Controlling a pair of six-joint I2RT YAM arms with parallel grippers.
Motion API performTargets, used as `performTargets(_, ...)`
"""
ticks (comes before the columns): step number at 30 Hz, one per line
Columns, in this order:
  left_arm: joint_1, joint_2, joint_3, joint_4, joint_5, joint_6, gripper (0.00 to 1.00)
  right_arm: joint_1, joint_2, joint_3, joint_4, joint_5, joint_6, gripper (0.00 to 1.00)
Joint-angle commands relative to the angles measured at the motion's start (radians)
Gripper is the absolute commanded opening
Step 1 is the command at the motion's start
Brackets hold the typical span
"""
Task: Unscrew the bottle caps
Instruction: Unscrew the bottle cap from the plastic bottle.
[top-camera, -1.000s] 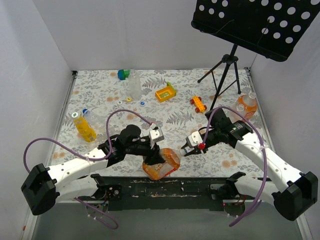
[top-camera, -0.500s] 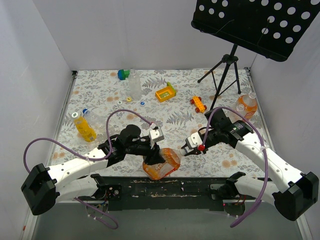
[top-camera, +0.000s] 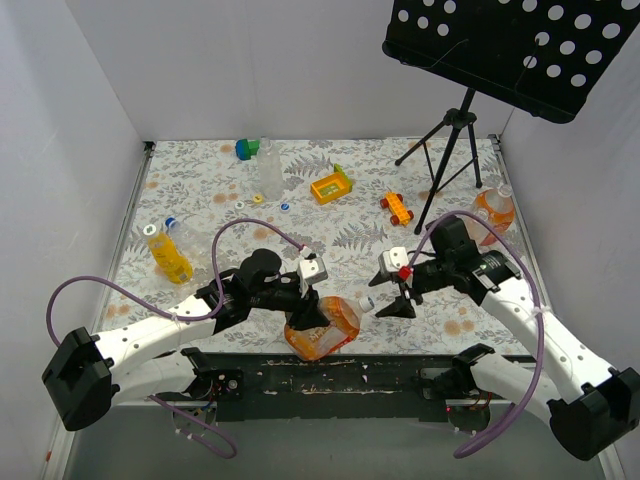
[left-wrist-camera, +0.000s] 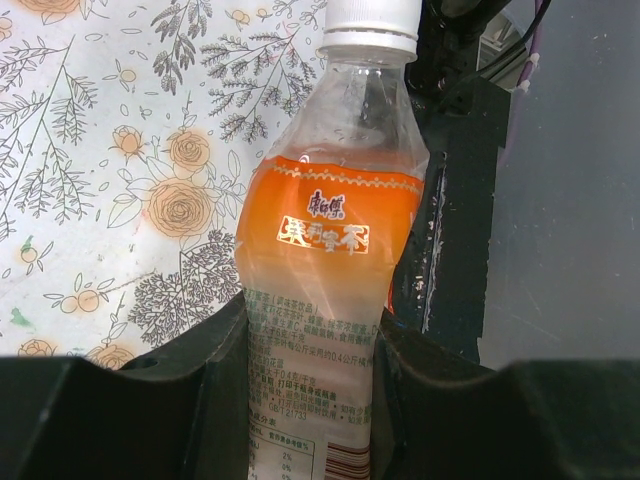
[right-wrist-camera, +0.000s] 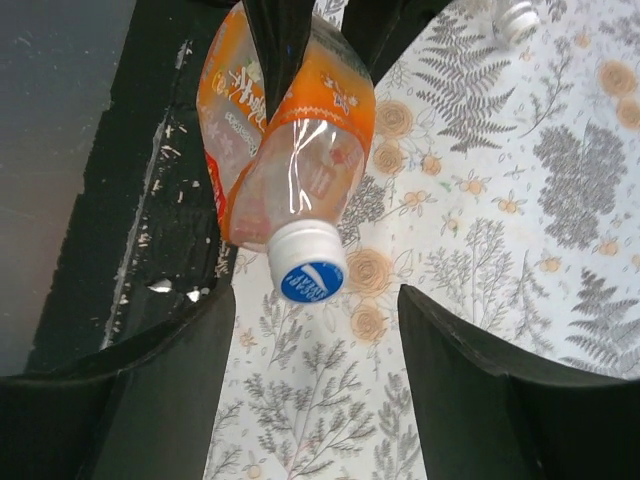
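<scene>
**Cap still on the held bottle; most of the job looks unfinished**

Left gripper (left-wrist-camera: 310, 322): fingers pinch the lower body of the orange-labelled bottle (left-wrist-camera: 330, 230). It is held tipped over at the near edge of the table (top-camera: 350, 245), neck pointing toward the right arm.

Right gripper (right-wrist-camera: 316, 305): fingers spread wide, one on each side of the bottle's neck end. They are clear of it, with no contact visible.

Cap (right-wrist-camera: 308, 262): white with a blue top, still seated on the neck of the held bottle. Whether it has been loosened at all cannot be read from here.

Elsewhere:
- A few loose caps (top-camera: 258, 198) lie on the cloth toward the back left, near an upright clear bottle (top-camera: 270, 172). That bottle's mouth is too small to judge.
- A yellow bottle (top-camera: 170, 258) stands at the left. Its top seems to be an open ring, so probably done.
- A squat orange bottle (top-camera: 494, 210) stands at the far right with a white top on, so it looks untouched.

Judgement: some bottles seem opened. The held one is mid-step, with the right fingers lined up on the cap but not gripping it. At least the squat one on the right remains after that.
</scene>
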Motion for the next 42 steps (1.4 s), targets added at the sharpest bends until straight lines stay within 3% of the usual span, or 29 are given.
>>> performTargets(1,0.004,-0.032,0.032,-0.003,-0.007,0.007,0.00,-0.047,-0.065,-0.078,0.152,-0.080,0.322,0.73)
performTargets(4,0.004,-0.028,0.041,-0.004,-0.033,0.018,0.00,-0.076,-0.084,-0.146,0.373,-0.007,0.736,0.72)
performTargets(6,0.004,-0.022,0.053,-0.013,-0.045,0.026,0.00,-0.091,-0.072,-0.155,0.407,0.021,0.889,0.72)
performTargets(16,0.004,0.001,0.066,-0.018,-0.053,0.029,0.00,-0.094,-0.012,-0.187,0.479,-0.065,1.044,0.63)
performTargets(19,0.004,-0.002,0.066,-0.015,-0.054,0.027,0.00,-0.094,0.000,-0.183,0.476,-0.066,1.046,0.53)
performTargets(25,0.004,-0.005,0.057,-0.012,-0.051,0.024,0.00,-0.094,0.019,-0.174,0.479,-0.121,1.017,0.19)
performTargets(27,0.004,-0.012,0.054,-0.010,-0.048,0.024,0.00,-0.094,0.023,-0.166,0.467,-0.184,0.948,0.05)
performTargets(29,0.004,-0.021,0.049,-0.004,-0.027,0.023,0.00,-0.094,0.029,-0.142,0.406,-0.285,0.772,0.01)
performTargets(33,0.007,-0.070,0.009,0.062,0.056,0.006,0.00,-0.082,0.055,-0.008,-0.090,-0.353,-0.029,0.01)
performTargets(37,0.014,-0.078,-0.026,0.091,0.197,0.036,0.00,-0.009,0.121,0.121,-0.431,-0.127,-0.679,0.01)
performTargets(39,0.017,-0.062,-0.025,0.091,0.243,0.047,0.00,0.001,0.103,0.112,-0.345,-0.010,-0.769,0.01)
performTargets(42,0.018,-0.037,-0.003,0.079,0.234,0.053,0.00,0.011,0.071,0.081,-0.219,0.049,-0.757,0.01)
